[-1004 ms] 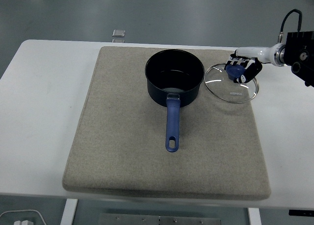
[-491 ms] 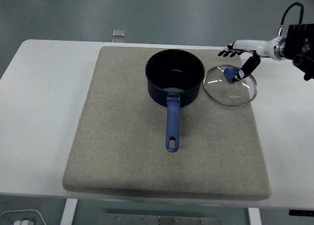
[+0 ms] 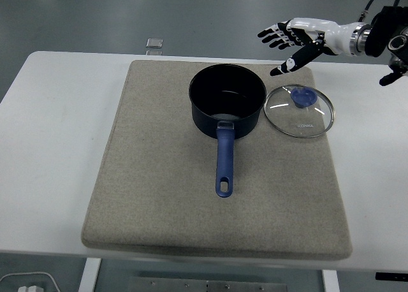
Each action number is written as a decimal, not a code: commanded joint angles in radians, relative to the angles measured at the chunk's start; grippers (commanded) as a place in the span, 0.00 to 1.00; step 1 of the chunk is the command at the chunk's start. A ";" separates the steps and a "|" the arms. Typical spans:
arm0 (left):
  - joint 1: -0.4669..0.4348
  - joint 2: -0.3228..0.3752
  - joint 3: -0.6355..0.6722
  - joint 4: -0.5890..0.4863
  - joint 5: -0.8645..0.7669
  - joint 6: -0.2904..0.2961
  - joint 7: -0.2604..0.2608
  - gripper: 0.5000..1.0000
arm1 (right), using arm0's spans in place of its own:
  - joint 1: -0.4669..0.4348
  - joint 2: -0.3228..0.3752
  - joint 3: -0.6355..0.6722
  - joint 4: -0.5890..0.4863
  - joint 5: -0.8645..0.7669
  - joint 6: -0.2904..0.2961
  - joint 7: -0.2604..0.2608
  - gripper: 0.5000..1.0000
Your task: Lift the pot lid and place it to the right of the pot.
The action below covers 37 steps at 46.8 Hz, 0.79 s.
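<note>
A grey mat [image 3: 159, 196] covers most of the white table [image 3: 51, 145], leaving bare strips of table on the left and right sides and a narrow band along the near edge. The front half of the mat is free, apart from the handle [image 3: 224, 161] of the pot, which points toward the near edge.

The pot [image 3: 227, 101] stands upright on the far middle part of the mat. It is dark blue, uncovered, and its inside looks dark with nothing that can be made out in it.

The lid [image 3: 299, 111] lies flat on the mat just to the right of the pot, its rim very near the pot's side and its other side close to the mat's right edge. It is glass with a metal rim and a blue knob [image 3: 303, 97] in the middle.

The right hand [image 3: 294, 39] hovers above and beyond the lid, well clear of it, with the fingers spread and holding nothing. The thumb points left and slightly down, toward the pot.

A small clear object [image 3: 153, 44] sits at the table's far edge, too small to identify.
</note>
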<state>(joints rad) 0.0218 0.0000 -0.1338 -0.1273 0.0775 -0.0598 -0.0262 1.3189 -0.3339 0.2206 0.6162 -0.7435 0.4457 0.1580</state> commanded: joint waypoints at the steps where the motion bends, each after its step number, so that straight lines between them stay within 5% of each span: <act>1: 0.000 0.000 0.000 0.000 0.001 0.000 0.000 1.00 | -0.010 0.006 0.045 -0.007 0.047 -0.019 0.000 0.82; 24: 0.000 0.000 0.000 0.000 -0.001 0.000 0.000 1.00 | -0.073 0.092 0.149 -0.118 0.524 -0.142 -0.014 0.82; 37: 0.000 0.000 0.000 0.000 0.001 0.000 0.000 1.00 | -0.135 0.125 0.151 -0.141 0.799 -0.151 -0.037 0.82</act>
<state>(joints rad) 0.0219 0.0000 -0.1337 -0.1273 0.0779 -0.0598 -0.0260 1.2020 -0.2183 0.3686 0.4881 0.0046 0.2960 0.1358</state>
